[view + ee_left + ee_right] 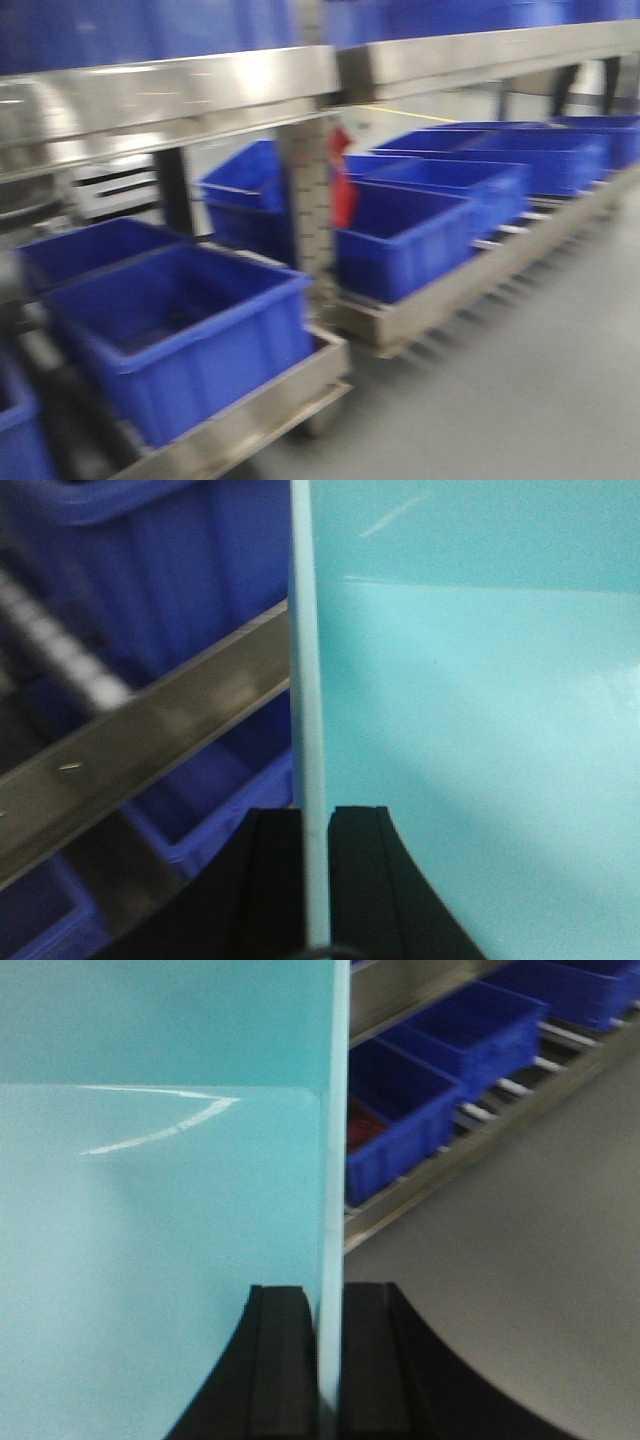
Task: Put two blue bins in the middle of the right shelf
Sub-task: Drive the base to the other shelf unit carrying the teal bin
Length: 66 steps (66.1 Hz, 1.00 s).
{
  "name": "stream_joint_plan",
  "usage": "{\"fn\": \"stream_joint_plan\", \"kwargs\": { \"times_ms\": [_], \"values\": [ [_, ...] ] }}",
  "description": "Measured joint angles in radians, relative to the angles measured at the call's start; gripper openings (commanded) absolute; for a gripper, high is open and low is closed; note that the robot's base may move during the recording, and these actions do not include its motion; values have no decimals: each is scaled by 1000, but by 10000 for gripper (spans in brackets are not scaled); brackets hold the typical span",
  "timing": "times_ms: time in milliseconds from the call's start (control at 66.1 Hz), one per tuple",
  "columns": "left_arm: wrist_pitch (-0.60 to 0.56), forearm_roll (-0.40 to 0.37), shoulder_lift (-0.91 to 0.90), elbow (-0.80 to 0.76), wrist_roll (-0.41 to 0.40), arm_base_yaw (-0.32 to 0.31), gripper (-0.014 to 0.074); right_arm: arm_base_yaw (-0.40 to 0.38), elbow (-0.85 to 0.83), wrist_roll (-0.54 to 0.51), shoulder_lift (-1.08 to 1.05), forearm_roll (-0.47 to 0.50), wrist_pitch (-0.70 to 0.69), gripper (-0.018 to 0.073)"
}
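The left hand [313, 840] and right hand [328, 1310] each clamp a thin wall of the pale aqua bin [470, 730], held between them. The shelf rail [150, 730] at ten o'clock of the left hand is near; a bump could break that narrow pinch.

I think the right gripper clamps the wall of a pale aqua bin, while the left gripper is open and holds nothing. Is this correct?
Not quite: the left wrist view shows the left gripper also shut on a pale aqua bin wall. The right gripper does clamp one.
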Motion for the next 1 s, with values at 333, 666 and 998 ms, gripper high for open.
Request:
{"fn": "stream_joint_plan", "kwargs": {
  "times_ms": [333,666,998],
  "values": [
    [0,0,0,0,0,0,-111,0,0,0,0,0,0,-158],
    [0,0,0,0,0,0,-111,0,0,0,0,0,0,-158],
    [0,2,0,0,0,0,-111,0,0,0,0,0,0,-158]
  ]
}}
